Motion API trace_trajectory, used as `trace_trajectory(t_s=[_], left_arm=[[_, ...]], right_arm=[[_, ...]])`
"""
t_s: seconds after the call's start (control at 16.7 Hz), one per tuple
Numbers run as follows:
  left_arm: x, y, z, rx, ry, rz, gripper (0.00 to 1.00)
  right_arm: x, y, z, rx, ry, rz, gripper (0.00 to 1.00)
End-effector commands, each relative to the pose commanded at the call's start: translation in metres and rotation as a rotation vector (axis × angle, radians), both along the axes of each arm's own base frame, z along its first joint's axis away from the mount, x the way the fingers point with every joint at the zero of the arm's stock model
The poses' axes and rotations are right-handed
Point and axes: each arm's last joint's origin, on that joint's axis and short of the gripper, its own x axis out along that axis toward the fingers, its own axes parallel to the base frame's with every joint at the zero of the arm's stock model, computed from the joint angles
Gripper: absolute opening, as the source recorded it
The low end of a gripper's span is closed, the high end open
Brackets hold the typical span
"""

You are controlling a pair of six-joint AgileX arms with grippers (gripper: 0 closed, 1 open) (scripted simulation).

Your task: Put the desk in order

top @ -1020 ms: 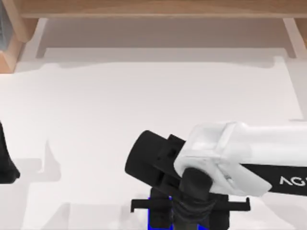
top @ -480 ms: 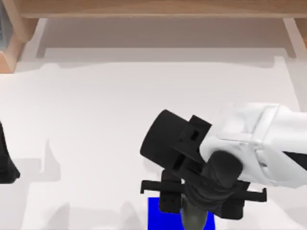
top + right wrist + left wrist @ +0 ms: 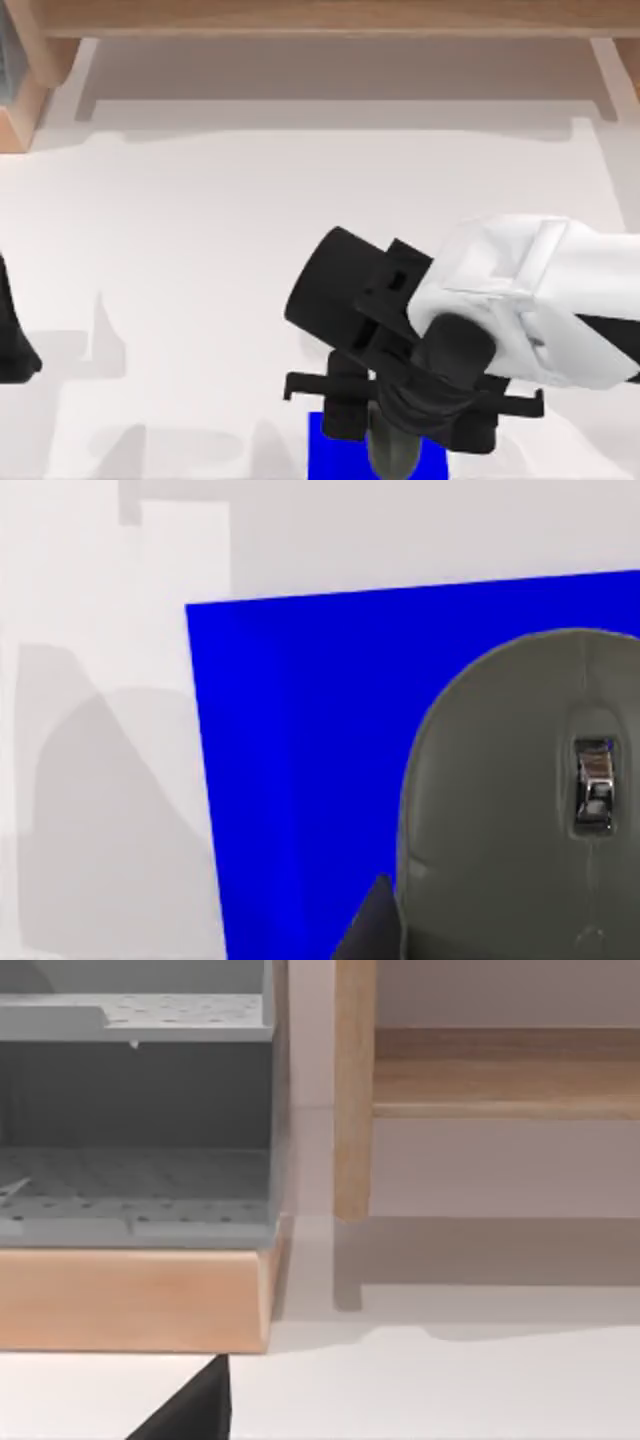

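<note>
White and plain, the very large flat tabletop (image 3: 250,230) spreads across our top view, matte and without texture, with a light-brown wooden raised shelf (image 3: 320,18) running along its far edge on square wooden legs. At the left end of that shelf, the left wrist view shows a grey perforated tray-like organiser (image 3: 135,1110) sitting on a pale wooden base block (image 3: 130,1295); its upper tier and left part are cut off by the frame.

Our right arm reaches in from the right, its glossy white shell and black cylindrical wrist covering much of the near middle of the tabletop. The right hand (image 3: 400,445) hangs over a small bright-blue square pad (image 3: 325,450) at the near edge; the pad is largely hidden under the hand and cut off by the frame. Between the fingers a rounded grey-olive computer mouse (image 3: 520,800) shows, smooth and domed, with a small metallic scroll wheel (image 3: 595,785). From the right wrist view it lies over the blue pad, but we cannot tell whether it rests on it or sits just above. A dark finger tip (image 3: 370,925) lies against the mouse's side, so the hand appears closed around it.

Our left arm is parked at the left edge, showing as a black sliver; whether its hand (image 3: 12,340) is open or closed we cannot tell.
</note>
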Motion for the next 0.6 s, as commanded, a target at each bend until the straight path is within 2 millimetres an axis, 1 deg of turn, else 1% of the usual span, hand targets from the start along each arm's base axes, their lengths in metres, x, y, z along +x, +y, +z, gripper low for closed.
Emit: trace_trajectory(t_s=[0.18, 0.36, 0.54, 0.6], left_arm=[[0.0, 0.0, 0.0, 0.0, 0.0, 0.0, 1.0], [0.0, 0.0, 0.0, 0.0, 0.0, 0.0, 1.0], [0.0, 0.0, 0.0, 0.0, 0.0, 0.0, 1.0], [0.0, 0.0, 0.0, 0.0, 0.0, 0.0, 1.0]], right_arm=[[0.0, 0.009, -0.014, -0.009, 0.016, 0.029, 0.0], [-0.001, 0.016, -0.033, -0.031, 0.042, 0.059, 0.0], [-0.005, 0.016, -0.052, -0.073, 0.077, 0.076, 0.0], [-0.005, 0.016, -0.052, -0.073, 0.077, 0.076, 0.0]])
